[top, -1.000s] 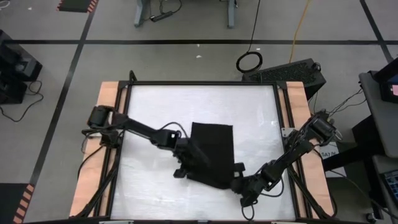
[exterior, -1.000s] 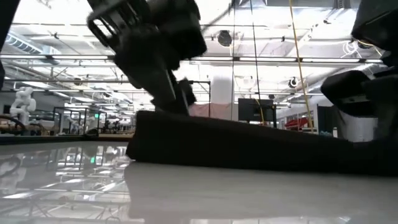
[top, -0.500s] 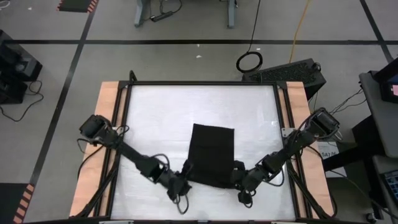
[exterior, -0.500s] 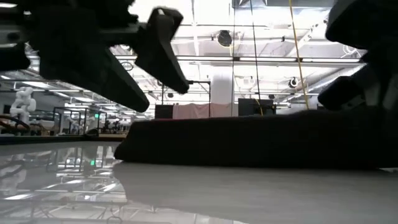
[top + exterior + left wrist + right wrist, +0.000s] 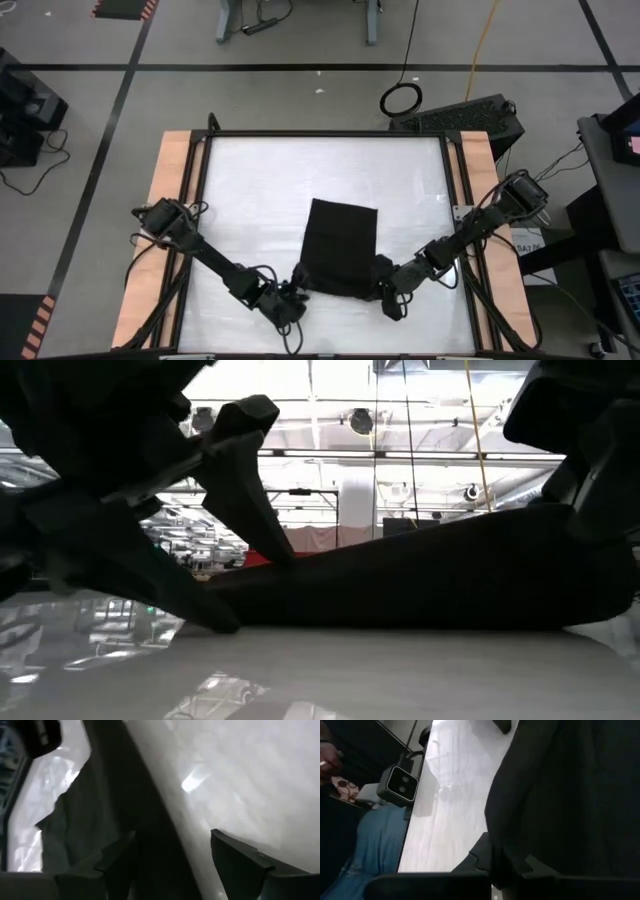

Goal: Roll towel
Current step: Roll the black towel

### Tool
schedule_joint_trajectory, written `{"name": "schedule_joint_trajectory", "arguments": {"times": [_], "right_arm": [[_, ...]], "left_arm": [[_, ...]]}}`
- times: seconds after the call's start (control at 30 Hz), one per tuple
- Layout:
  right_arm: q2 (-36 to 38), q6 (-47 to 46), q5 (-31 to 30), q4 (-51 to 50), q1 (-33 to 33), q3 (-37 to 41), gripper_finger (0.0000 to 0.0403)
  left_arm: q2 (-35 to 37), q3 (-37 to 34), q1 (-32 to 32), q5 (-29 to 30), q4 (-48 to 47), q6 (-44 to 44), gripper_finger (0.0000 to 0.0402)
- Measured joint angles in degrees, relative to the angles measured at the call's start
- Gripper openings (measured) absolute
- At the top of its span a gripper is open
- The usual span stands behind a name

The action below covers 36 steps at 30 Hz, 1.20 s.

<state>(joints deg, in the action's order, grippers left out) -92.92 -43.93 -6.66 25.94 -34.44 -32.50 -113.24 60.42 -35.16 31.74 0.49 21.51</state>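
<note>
The black towel (image 5: 340,248) lies on the white table (image 5: 250,190), nearer its near edge. My left gripper (image 5: 297,287) stands open at the towel's near left corner (image 5: 225,595), one finger (image 5: 240,470) above the cloth and the other (image 5: 150,575) low by the table; whether either touches, I cannot tell. In the left wrist view the dark cloth (image 5: 150,835) runs between the spread fingers. My right gripper (image 5: 382,283) is shut on the towel at its near right corner. In the low view the towel (image 5: 430,575) slopes up toward that side. My right gripper holds the towel by its near right corner (image 5: 520,855), pinched between the shut fingers, which slant down from the table's right near side. Cloth drapes over the fingertips and hides the exact spot. That corner (image 5: 560,535) is raised off the table; the rest lies on it.
Wooden rails (image 5: 172,200) (image 5: 478,170) and a black frame border the table. Bare tabletop (image 5: 320,165) stretches beyond the towel. A small camera (image 5: 400,785) sits at the near edge, with a person in blue trousers (image 5: 370,850) behind it.
My left gripper has swung off the towel's left side toward the near edge, rolling as it went, and now straddles the near left corner. The towel's left part has dropped flat. My right gripper has edged toward the towel and its near right corner has risen.
</note>
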Motion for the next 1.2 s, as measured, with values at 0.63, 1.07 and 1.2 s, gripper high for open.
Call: {"name": "schedule_joint_trajectory", "arguments": {"times": [0.63,1.07,1.2], "right_arm": [[0.64,-0.38,3.49,3.65,1.81,-0.02,0.0029],[16.20,17.31,0.50,-10.30,-1.57,-0.10,0.0208],[15.05,26.10,-6.66,-10.20,-5.35,-0.34,0.0245]], "left_arm": [[-0.65,-0.11,5.92,-10.21,-4.05,-4.11,0.0073],[0.96,-0.04,15.70,-42.94,-1.85,-12.36,0.0010],[0.80,-0.24,20.59,-56.41,-0.37,-18.68,0.0009]]}}
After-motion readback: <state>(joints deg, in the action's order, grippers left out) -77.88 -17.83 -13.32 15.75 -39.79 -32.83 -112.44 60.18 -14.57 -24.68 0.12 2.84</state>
